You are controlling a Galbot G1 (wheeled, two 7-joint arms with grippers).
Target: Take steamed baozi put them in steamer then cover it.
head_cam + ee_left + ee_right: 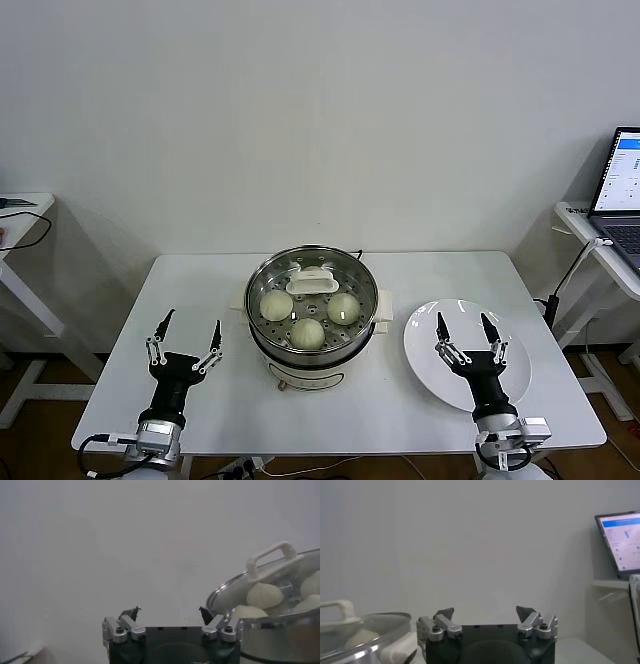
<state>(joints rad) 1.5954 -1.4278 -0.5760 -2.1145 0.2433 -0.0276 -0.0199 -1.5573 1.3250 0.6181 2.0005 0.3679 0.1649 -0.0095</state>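
Plainly, my left gripper [192, 322] is spread wide with nothing in it, hovering over the bare table [200, 280] on my left side. My right gripper [463, 320] is just as wide and just as empty, poised above the plate [425, 345] on my right.

Going outward from both, the steamer [312, 355] stands between them at the middle of the table, inward and a little forward of each. The left gripper looks the nearer of the two. The right one has the plate's rim between it and the pot; plate and steamer sit just beside each other, and I cannot tell whether they touch.

The lid [262, 275] is on the steamer (both wrist views show its glass dome seated on the rim). Its handle [313, 281] lies toward the far side, long axis running from my left to my right. Any further reach to the lid would turn on that axis, so I would come from above with my fingers straddling the bar front to back.

Counting: one steamer, one lid, one plate with nothing on it, two grippers. Through the glass I count four buns [276, 304], the fourth partly hidden under the handle.

By my judgement the loading and the covering look done.
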